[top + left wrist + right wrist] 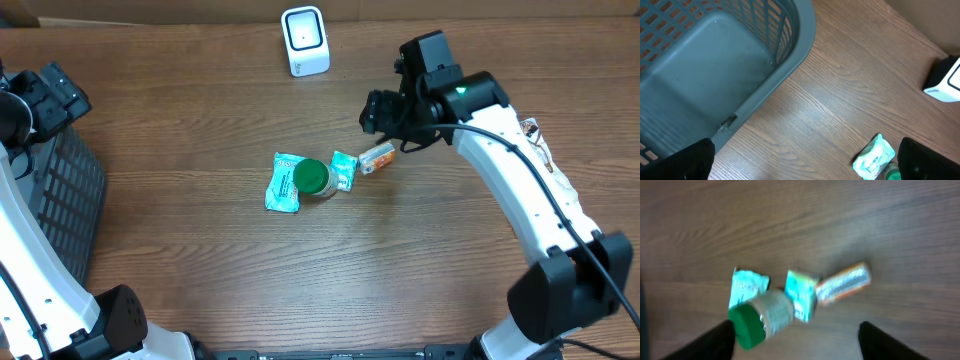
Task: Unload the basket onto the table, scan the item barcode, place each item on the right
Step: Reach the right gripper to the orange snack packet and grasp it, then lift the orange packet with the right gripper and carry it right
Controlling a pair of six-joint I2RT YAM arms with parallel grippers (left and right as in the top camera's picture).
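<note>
Four items lie together mid-table: a teal packet point(284, 183), a jar with a green lid point(314, 178) standing upright, a small teal packet point(344, 170) and an orange bar point(377, 157). The white scanner point(305, 40) stands at the back. My right gripper point(382, 113) hovers just behind the orange bar. In the right wrist view it point(797, 345) is open with nothing between its fingers, above the jar point(762, 317), the small packet point(802, 295) and the bar point(844, 283). At the far left, my left gripper point(55, 95) hangs open and empty point(805, 165).
A grey-blue slatted basket point(60, 200) sits at the table's left edge, under the left arm; its floor point(715, 65) shows at the left of the left wrist view. That view also catches the scanner point(946, 80) and the teal packet point(874, 157).
</note>
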